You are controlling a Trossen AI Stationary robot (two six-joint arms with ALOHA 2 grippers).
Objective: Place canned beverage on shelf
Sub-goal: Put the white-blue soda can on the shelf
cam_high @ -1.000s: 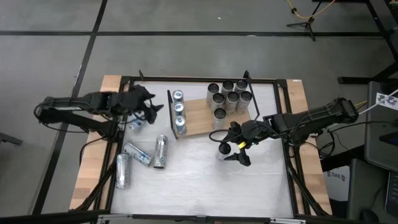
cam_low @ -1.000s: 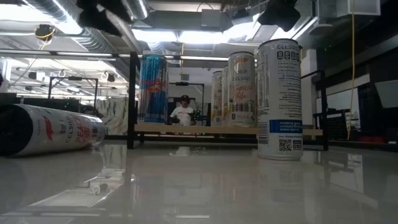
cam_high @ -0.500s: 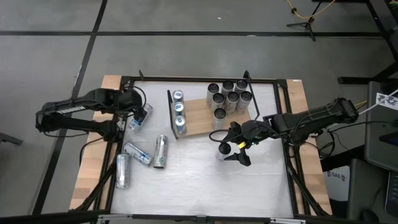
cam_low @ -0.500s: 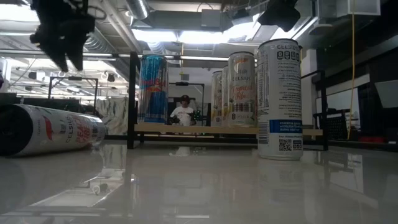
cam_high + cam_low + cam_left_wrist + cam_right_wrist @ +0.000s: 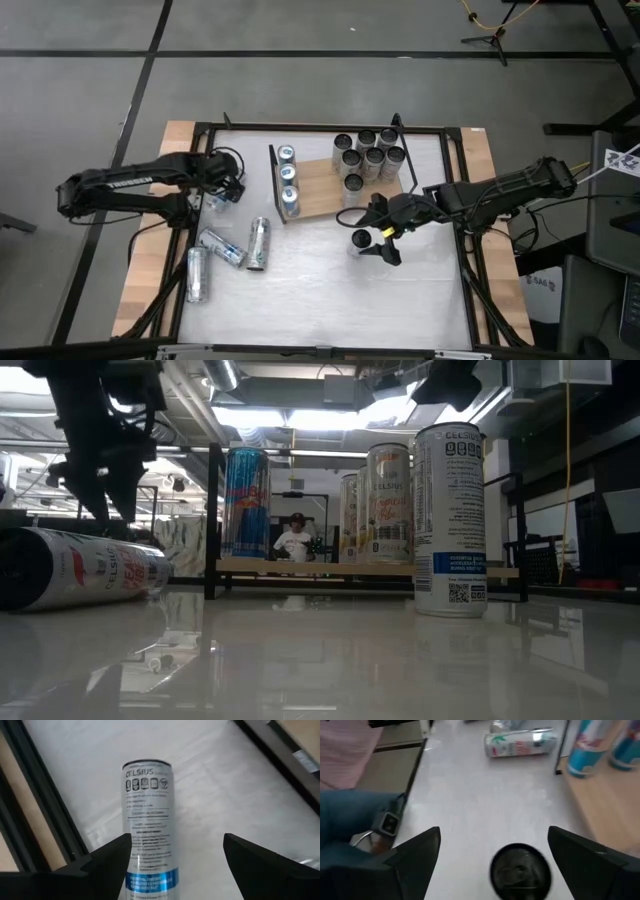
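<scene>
Left of the shelf | left gripper is hovering, fingers wide, over a lying can on the counter | next: lowering, closing | right gripper is straddling an upright can, fingers wide, unheld.

The lying can in the left wrist view reads "CELSIUS" at its top, above a row of small icons and lines of print too fine to make out. In the low view, the upright white can on the counter carries "CELSIUS" near its rim (partly cut by the curve), with a QR code lower down. The toppled can at the side also shows "CELSIUS" in dark grey. A shelf can bears faint, unreadable lettering.
</scene>
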